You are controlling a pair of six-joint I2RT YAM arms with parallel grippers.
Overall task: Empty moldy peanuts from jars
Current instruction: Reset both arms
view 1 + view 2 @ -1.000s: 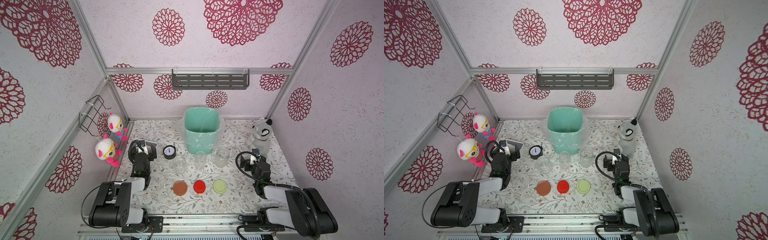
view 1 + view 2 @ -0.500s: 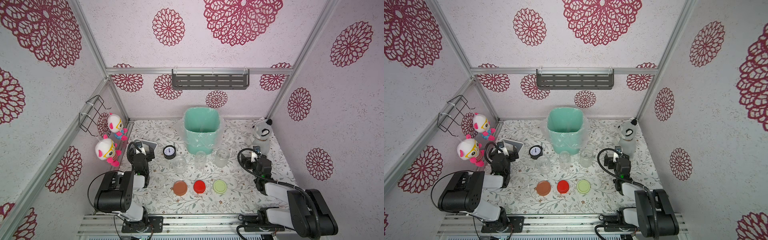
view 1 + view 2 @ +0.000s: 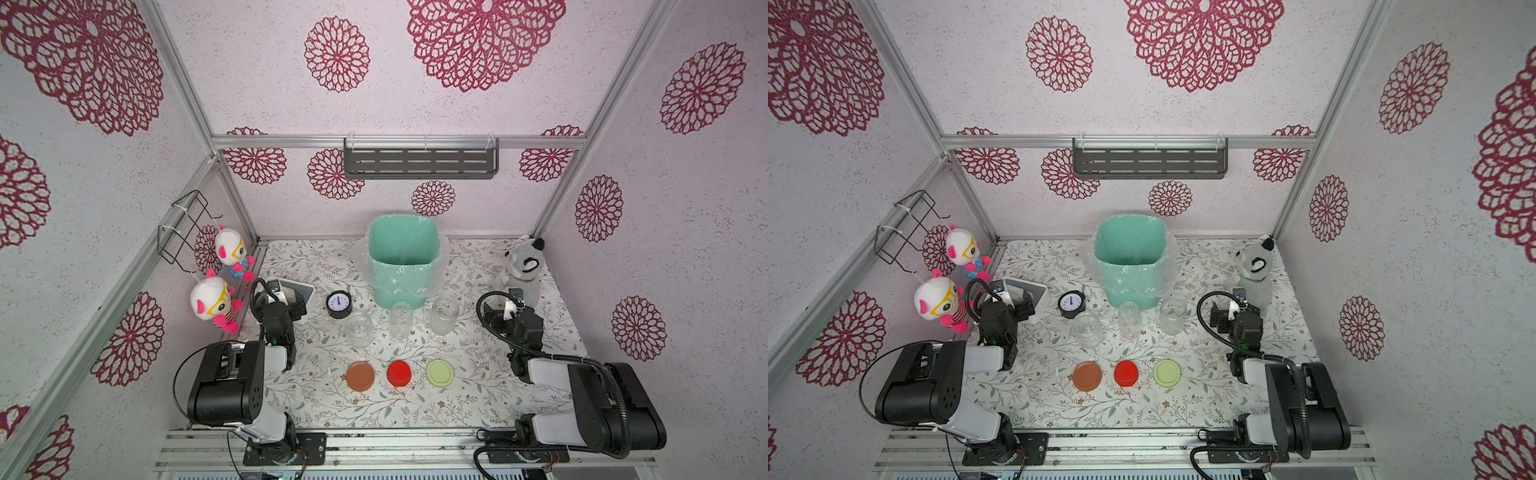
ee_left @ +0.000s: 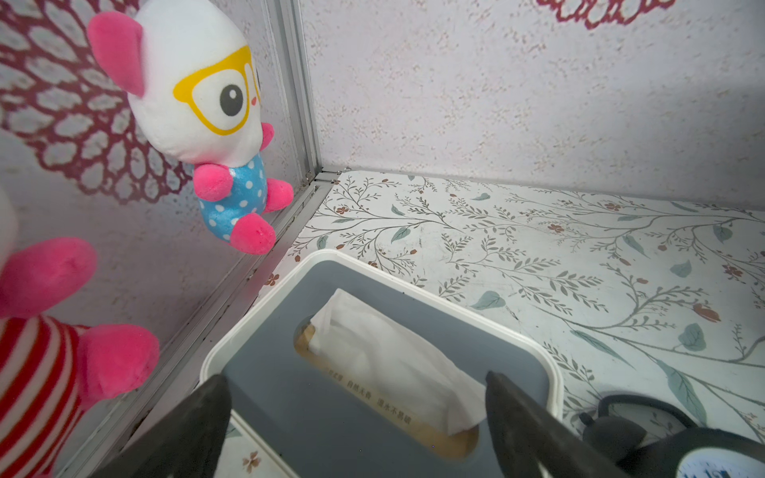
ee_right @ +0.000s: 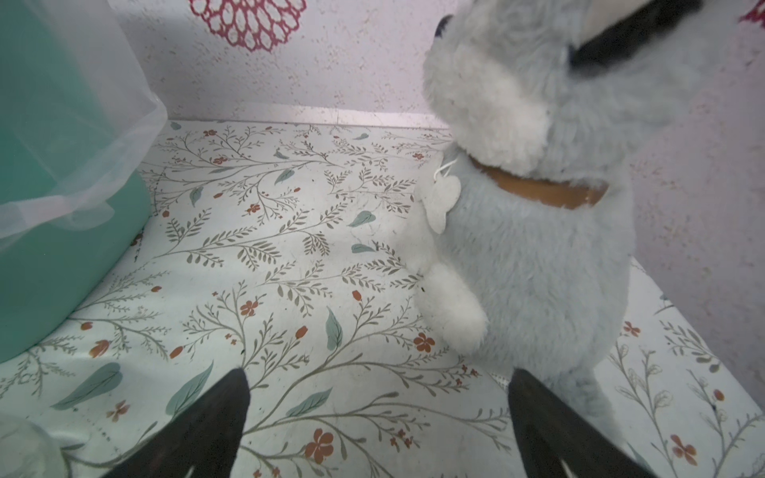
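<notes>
Three clear jars stand open and upright in a row in front of the teal bin (image 3: 403,257): the left jar (image 3: 359,328), the middle jar (image 3: 401,320) and the right jar (image 3: 445,314). All three look empty, and no peanuts show in any view. Their lids lie nearer the front: brown-orange lid (image 3: 360,376), red lid (image 3: 399,372), yellow-green lid (image 3: 440,373). My left gripper (image 4: 356,385) is open above a tissue box (image 4: 414,285) at the left. At the right, my right gripper (image 5: 378,380) is open over bare table beside a grey plush dog (image 5: 538,248). Neither holds anything.
A small black clock (image 3: 339,304) stands between the tissue box and the jars. Two plush dolls (image 3: 230,253) (image 3: 212,299) hang on the left wall under a wire rack (image 3: 187,228). A grey shelf (image 3: 420,163) is on the back wall. The bin is lined with clear plastic.
Both arms have shifted a little. The left arm has folded closer in at the left. The right wrist has moved slightly toward the plush dog. Both grippers stay open; jars and lids have not moved.
</notes>
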